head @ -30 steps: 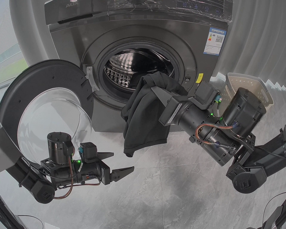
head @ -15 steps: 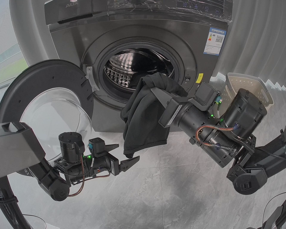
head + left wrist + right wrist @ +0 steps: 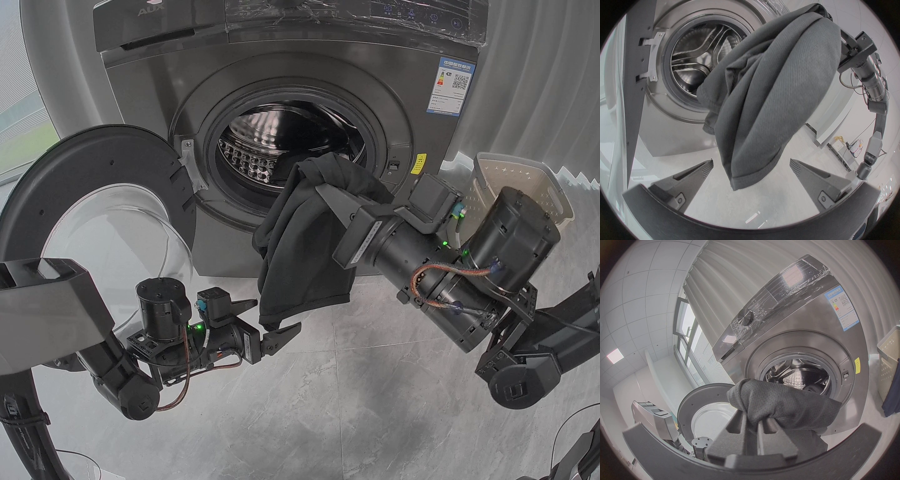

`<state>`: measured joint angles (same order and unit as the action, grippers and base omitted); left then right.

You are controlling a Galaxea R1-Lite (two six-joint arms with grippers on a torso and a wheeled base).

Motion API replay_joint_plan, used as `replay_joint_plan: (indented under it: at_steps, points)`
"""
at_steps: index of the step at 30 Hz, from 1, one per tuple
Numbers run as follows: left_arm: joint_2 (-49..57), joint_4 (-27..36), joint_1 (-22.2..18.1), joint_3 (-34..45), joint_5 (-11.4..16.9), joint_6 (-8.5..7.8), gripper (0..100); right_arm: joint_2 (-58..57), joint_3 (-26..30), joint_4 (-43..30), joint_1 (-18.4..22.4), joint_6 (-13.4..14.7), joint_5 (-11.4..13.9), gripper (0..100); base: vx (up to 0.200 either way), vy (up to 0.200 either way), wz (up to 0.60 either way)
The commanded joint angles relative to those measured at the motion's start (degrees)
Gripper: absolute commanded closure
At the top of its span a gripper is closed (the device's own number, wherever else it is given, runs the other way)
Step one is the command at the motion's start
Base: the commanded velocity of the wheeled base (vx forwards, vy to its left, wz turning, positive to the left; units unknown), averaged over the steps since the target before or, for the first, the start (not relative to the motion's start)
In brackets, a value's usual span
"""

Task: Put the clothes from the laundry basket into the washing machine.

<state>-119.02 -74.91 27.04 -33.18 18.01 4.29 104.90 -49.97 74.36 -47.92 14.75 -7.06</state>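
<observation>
Unloading step: right gripper (image 3: 325, 190) clamped on garment (image 3: 300, 250) before drum (image 3: 275, 144); left gripper (image 3: 275, 315), jaws apart, at hem (image 3: 740, 184). Next: grip hem, move toward basket.

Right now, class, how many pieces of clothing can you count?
2. A dark grey garment hangs from the right gripper before the washing machine; a dark blue one hangs at the laundry basket. More may be hidden inside.
</observation>
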Motion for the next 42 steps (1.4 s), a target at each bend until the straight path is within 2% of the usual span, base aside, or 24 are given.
replay_joint_plan:
  at_steps: [1,7,15,24,28,29,32,36,42]
  points:
    - [-1.0,-0.9,0.6,-0.7,-0.6,0.28,100,0.0,0.0,0.0,0.0,0.0,-0.1,100,0.000,0.000,0.00]
    - [-1.1,-1.9,1.7,-0.5,-0.7,0.28,100,0.0,0.0,0.1,0.0,0.0,0.0,100,0.000,0.000,0.00]
    - [0.0,-4.8,4.4,1.7,-1.6,1.16,100,0.0,0.6,0.1,0.1,0.0,0.0,100,0.000,0.000,0.00]
    - [8.7,-13.9,7.2,16.1,-1.7,1.25,100,0.0,5.1,0.0,1.5,-0.6,-0.3,100,0.000,0.000,0.00]
    - [12.8,-14.0,8.0,19.8,-1.7,1.33,100,0.0,6.8,-0.4,1.6,-1.0,-0.3,100,0.000,0.000,0.00]
    - [13.4,-14.0,8.2,20.2,-1.6,1.51,100,0.0,7.1,-0.4,1.6,-1.2,-0.3,0,0.000,0.000,0.00]
    - [16.1,-14.0,8.7,20.4,-1.7,1.86,100,0.0,9.2,-0.8,1.5,-1.7,-0.2,0,0.000,0.000,0.00]
    - [20.6,-14.0,8.9,19.0,-1.9,3.53,100,0.4,13.8,-0.3,1.5,-3.1,0.1,0,0.000,0.000,0.00]
    - [22.9,-14.1,8.2,16.3,-2.0,4.41,100,0.4,17.3,-0.4,2.8,-5.0,0.4,0,0.000,0.000,0.00]
